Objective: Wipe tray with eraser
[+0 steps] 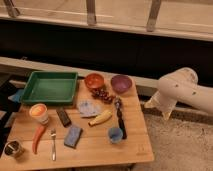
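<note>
Tray [50,89]: back-left corner of the wooden table [100,150], nothing inside it. Eraser [63,117]: flat on the table, just in front of the tray's front-right corner, between an orange cup [39,113] and a blue cloth [89,107]; blue-grey sponge [73,136] nearer the front. Gripper [164,111]: off the table's right edge, well apart from both; part open.

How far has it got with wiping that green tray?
Nothing looks done. The eraser lies untouched on the table, just in front of the tray. Nothing is in hand: the gripper hangs beyond the table's right edge, far from both. Left: fetching the eraser, then wiping the tray.
</note>
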